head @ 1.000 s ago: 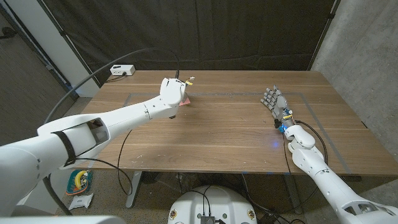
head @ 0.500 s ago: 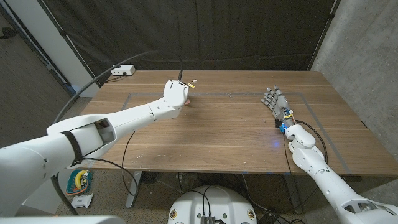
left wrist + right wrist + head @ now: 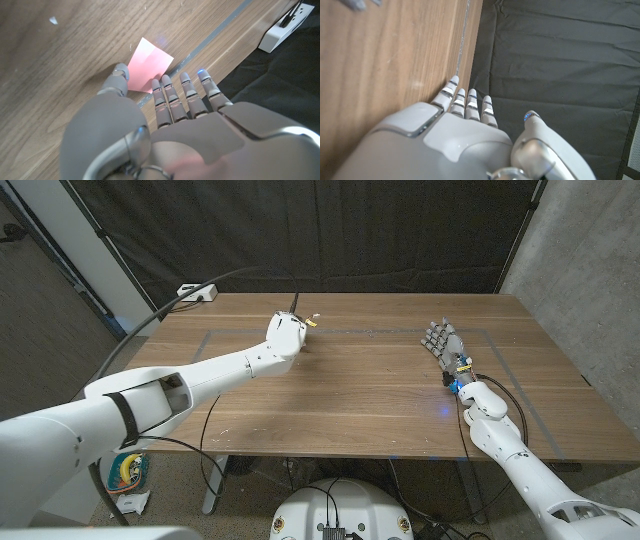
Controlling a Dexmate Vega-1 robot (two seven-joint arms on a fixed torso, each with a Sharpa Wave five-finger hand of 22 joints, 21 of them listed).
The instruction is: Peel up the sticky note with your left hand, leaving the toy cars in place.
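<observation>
One pink sticky note (image 3: 148,66) lies flat, unmarked, just beyond the left hand (image 3: 165,115). Its corner points away from the spread fingertips (image 3: 166,80). The right hand (image 3: 440,340) is spread, holding nothing.

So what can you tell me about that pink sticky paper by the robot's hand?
The sticky note is a small square of plain pink paper with nothing written on it. It lies flat on the wooden table beside a grey line. The left hand reaches over it, its thumb at one edge and its fingertips at another. It looks not yet peeled up.
</observation>
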